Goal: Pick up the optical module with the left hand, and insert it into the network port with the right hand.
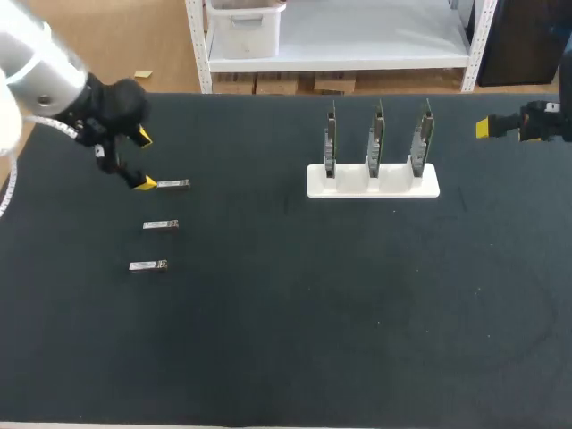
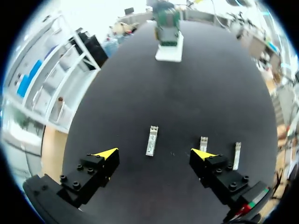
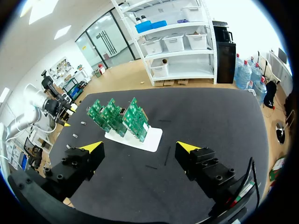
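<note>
Black matte tabletop, carrying three small metal modules in a column at its left and a white stand with three upright green boards at its right. Optical module at the far end of the column: lies flat and untouched, ahead of and between the fingers of the left hand, which hovers over it spread wide and empty. Two other modules: just beside, undisturbed. Right hand: open, empty, well apart from the modules, facing the stand. Network port: too small to make out on the boards. Step judged: approach for the pick-up, grasp not yet made. Next move calls for a straight descent, fingers either side of the module's narrow body, then closing
</note>
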Available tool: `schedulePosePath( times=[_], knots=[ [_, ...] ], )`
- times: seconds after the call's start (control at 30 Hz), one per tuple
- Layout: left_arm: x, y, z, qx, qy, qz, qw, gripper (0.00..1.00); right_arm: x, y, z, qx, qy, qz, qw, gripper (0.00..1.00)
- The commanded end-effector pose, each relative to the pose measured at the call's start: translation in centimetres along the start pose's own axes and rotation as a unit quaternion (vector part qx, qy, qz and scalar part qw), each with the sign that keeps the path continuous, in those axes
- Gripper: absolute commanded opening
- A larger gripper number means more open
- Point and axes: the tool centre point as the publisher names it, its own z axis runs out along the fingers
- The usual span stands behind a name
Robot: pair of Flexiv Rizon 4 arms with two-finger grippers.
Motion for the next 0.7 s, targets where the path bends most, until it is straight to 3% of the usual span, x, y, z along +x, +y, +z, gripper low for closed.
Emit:
schedulePosePath(
  times=[0.03,0.7],
  knots=[
    [-0.4,0.9,1.3,0.035,0.074,0.037,0.996,1.0,0.0,0.0,0.0,0.0,0.0,0.0,1.0,1.0],
    [1.1,0.6,4.6,0.057,0.12,0.041,0.99,1.0,0.0,0.0,0.0,0.0,0.0,0.0,1.0,1.0]
  ],
)
